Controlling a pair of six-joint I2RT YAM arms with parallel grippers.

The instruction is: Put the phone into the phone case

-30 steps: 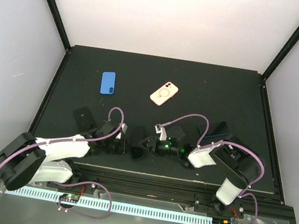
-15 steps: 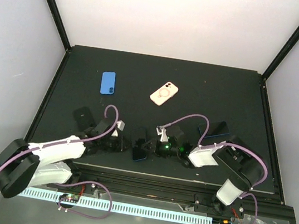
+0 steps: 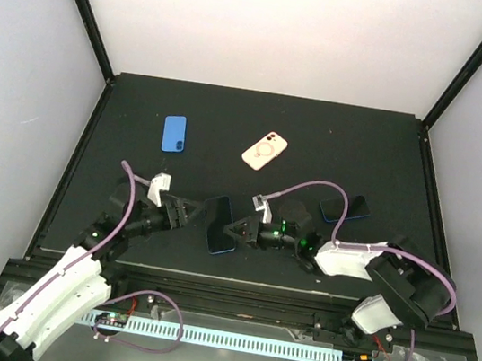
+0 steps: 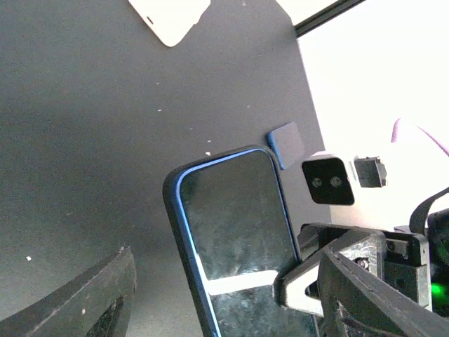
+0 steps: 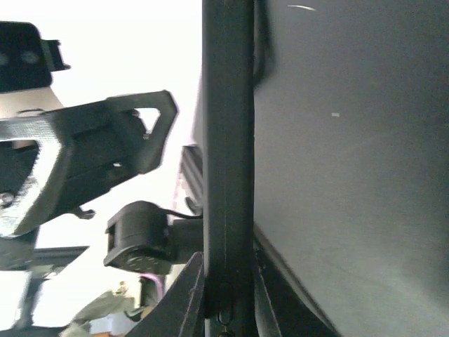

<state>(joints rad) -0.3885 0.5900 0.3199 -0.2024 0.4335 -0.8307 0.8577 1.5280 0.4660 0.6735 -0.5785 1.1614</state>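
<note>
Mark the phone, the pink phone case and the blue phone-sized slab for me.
phone (image 3: 220,223): top external view, middle of its dark screen.
pink phone case (image 3: 264,151): top external view, centre of its back, inside the white ring.
blue slab (image 3: 174,133): top external view, middle of its face.

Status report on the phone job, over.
Left end effector open, beside the phone. Right end effector shut on the phone. Phone case lies farther back, ring side up, phone not in it. Nothing between them.

Left pincer (image 3: 199,213) wide, right pincer (image 3: 233,230) clamped.
</note>
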